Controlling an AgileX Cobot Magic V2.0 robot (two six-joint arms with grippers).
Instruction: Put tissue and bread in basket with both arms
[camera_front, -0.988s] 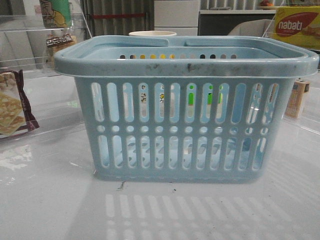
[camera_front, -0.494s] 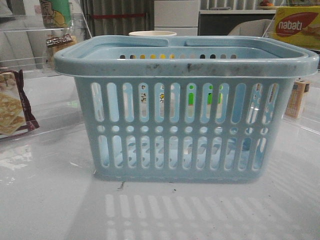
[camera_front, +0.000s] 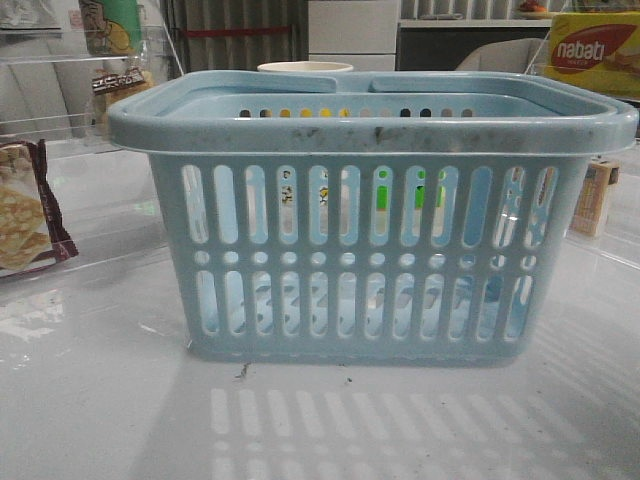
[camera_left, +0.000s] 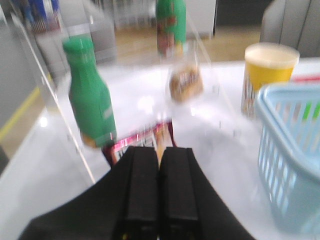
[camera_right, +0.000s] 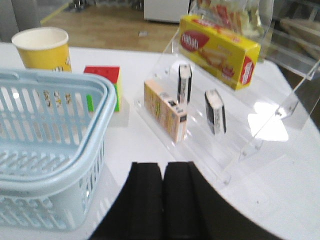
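Front view, basket (camera_front: 370, 215): we see it dead centre on the white surface (camera_front: 100, 400), upright, handles folded on the rim; nothing we can make out inside.
Front view, cracker bag (camera_front: 25, 215): maroon, at the far left edge, well apart from the basket.
Front view, yellow box (camera_front: 592, 52): up on the right, beyond the basket.
Front view, paper cup (camera_front: 305, 68): only its rim shows past the basket's far side.
Front view, tools: neither shows here.
Left wrist view, left tool (camera_left: 159, 187): we see both black fingers pressed together, nothing between them.
Left wrist view, bread (camera_left: 185, 82): blurred golden-brown piece in a clear wrapper, beyond the tool, apart from it.
Left wrist view, green bottle (camera_left: 90, 100): upright behind a clear panel, left of the bread.
Left wrist view, basket: a corner at the right edge, cup just past it.
Right wrist view, right tool (camera_right: 162, 200): fingers closed flat on each other, empty.
Right wrist view, tissue (camera_right: 216, 111): small dark pack standing on the clear rack (camera_right: 260, 130), beyond the tool; a second like it stands nearby, we can't tell which is meant.
Right wrist view, basket: left of the tool, close, looks empty.
Right wrist view, colour cube (camera_right: 105, 82): just beside the basket's far corner.
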